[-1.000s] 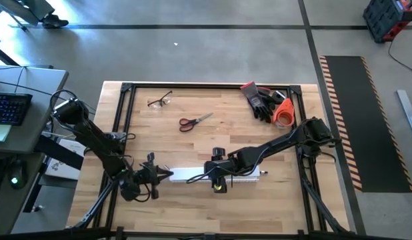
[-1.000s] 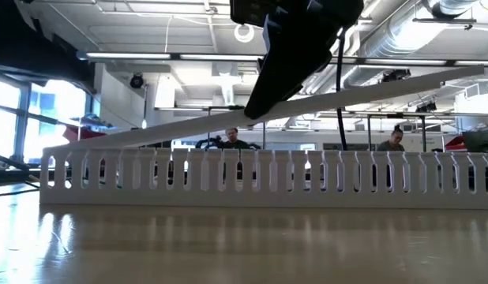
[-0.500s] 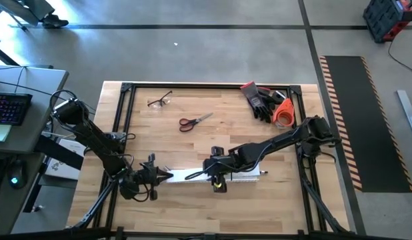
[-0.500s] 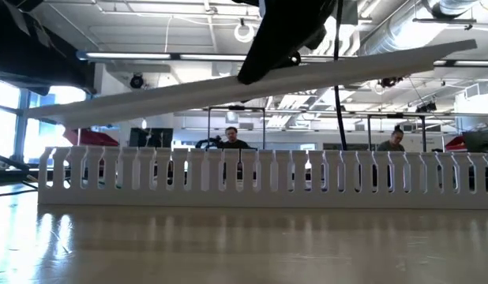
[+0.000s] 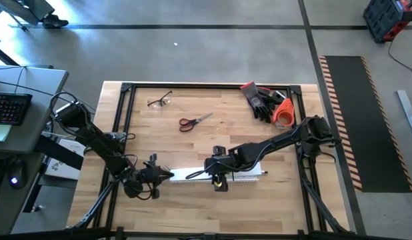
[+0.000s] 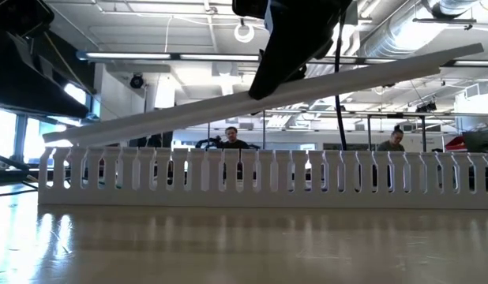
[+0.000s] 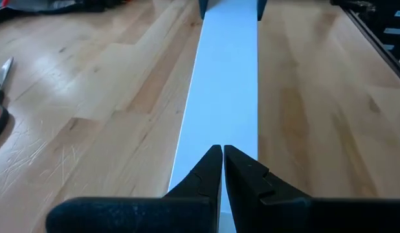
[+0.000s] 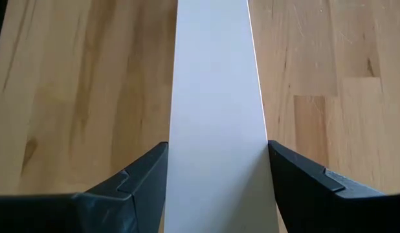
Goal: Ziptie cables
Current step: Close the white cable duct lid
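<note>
High view: on the left, the left gripper sits with jaws clenched at the left end of the white cover strip, holding nothing. In the middle, the right gripper grasps the strip by its edges, tilted above the slotted duct on the bench. Cables and ziptie are not visible. Judged step: covering the duct; next, press the strip down.
</note>
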Action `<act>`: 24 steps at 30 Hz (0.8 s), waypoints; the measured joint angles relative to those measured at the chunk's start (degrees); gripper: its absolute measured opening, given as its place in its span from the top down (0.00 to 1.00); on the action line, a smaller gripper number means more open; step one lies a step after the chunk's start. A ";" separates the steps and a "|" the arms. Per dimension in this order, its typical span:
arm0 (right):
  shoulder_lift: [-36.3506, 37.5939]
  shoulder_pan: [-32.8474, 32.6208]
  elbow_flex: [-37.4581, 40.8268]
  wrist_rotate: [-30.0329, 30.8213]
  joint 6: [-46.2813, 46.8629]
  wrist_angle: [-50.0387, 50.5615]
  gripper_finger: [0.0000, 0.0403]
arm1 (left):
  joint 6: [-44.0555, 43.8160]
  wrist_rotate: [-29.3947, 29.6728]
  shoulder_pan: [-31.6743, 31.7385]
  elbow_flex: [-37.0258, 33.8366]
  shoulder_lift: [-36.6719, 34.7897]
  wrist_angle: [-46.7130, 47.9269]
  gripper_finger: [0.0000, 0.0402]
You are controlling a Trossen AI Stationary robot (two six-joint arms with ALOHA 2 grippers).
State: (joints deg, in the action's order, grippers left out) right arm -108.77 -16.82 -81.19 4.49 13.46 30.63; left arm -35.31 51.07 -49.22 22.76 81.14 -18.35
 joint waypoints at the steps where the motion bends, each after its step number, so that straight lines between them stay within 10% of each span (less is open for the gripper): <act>1: 0.00 0.00 0.00 0.00 0.01 0.01 0.47 | 0.02 -0.02 0.10 0.00 0.02 0.02 1.00; 24: -1.84 0.02 0.06 -1.11 -0.88 0.04 0.48 | -0.66 -3.41 0.14 0.00 0.41 -0.07 1.00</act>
State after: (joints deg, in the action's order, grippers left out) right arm -110.61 -16.80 -81.13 3.38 12.58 30.68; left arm -35.97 47.66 -49.08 22.76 81.56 -18.42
